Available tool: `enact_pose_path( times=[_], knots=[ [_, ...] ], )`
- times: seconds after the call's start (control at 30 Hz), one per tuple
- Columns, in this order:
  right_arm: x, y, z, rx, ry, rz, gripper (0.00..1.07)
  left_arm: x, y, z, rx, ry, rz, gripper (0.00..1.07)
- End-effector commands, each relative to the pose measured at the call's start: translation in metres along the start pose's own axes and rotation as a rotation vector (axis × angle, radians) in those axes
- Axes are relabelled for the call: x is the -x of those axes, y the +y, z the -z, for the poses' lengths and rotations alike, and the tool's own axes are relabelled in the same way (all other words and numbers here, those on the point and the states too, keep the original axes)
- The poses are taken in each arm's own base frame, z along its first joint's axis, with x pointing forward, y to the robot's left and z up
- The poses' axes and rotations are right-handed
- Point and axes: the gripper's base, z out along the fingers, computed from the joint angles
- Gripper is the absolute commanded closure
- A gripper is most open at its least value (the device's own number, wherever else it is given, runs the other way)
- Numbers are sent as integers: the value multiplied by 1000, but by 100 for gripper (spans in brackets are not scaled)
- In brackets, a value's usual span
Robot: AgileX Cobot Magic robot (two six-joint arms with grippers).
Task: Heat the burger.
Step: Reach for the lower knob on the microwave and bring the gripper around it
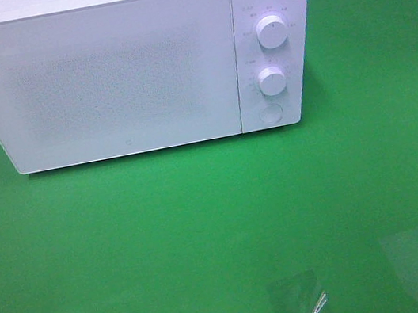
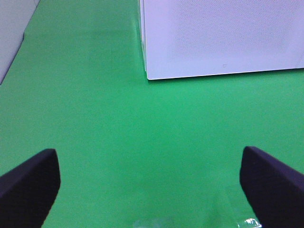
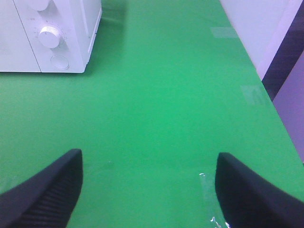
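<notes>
1. The white microwave (image 1: 115, 76) stands at the far side of the green bench (image 1: 205, 229) with its door (image 1: 100, 82) shut. The burger shows in none of our views, so we cannot say where it is; it may sit behind that frosted door.
2. The left fingers (image 2: 28, 187) and right fingers (image 3: 45, 190) hang spread wide over the near bench, holding nothing.
3. We judge the step to be either opening up or setting the heat. Either way the next move calls for a reach to the far right panel, to a dial (image 1: 272, 32) or the round button (image 1: 270, 113).
4. The burger's facing and long axis we cannot tell.
</notes>
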Motion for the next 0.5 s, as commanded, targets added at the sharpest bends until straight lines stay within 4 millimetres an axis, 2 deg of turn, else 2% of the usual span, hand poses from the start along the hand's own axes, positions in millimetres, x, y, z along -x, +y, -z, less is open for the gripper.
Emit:
enact_pose_path(
  times=[0.03,0.27,0.5],
  knots=[
    [-1,0,2,0,-25,1,31,-1,-1,4,4,-33,-2,12],
    [0,0,1,23,-25,7,31,-1,-1,4,4,-33,-2,12],
    [18,1,-5,27,-56,13,31,-1,-1,4,4,-33,-2,12]
  ],
)
